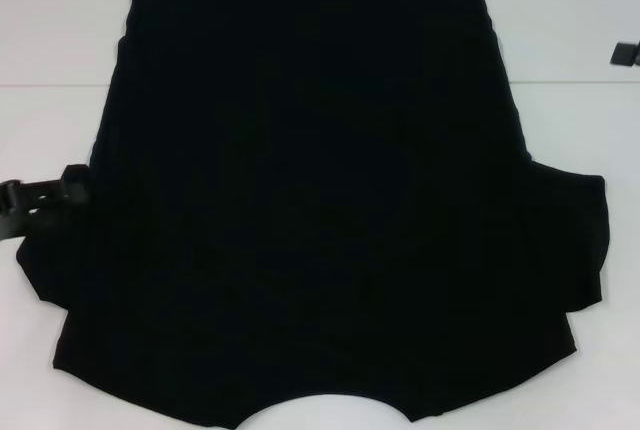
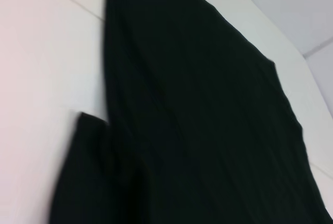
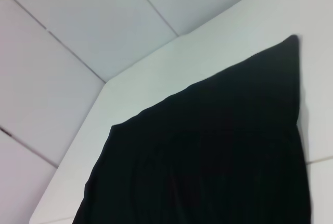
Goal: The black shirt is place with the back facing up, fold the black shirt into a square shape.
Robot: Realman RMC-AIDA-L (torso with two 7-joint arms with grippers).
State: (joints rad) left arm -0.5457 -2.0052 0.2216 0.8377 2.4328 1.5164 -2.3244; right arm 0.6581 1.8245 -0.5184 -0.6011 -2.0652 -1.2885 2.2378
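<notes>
The black shirt [image 1: 320,200] lies spread flat on the white table [image 1: 60,30] and fills most of the head view. Its plain side faces up, the curved neckline at the near edge, the straight hem at the far edge. A short sleeve sticks out on each side. My left gripper [image 1: 50,195] sits low at the edge of the left sleeve [image 1: 50,260]. Only a small part of my right gripper [image 1: 626,53] shows at the far right, off the cloth. The left wrist view shows the shirt [image 2: 197,120] and a sleeve [image 2: 88,177]. The right wrist view shows a hem corner [image 3: 291,44].
Bare white tabletop borders the shirt on the left [image 1: 50,110], on the right [image 1: 580,110] and along the far side. In the right wrist view the table's far edge [image 3: 104,86] gives way to pale panelled walls.
</notes>
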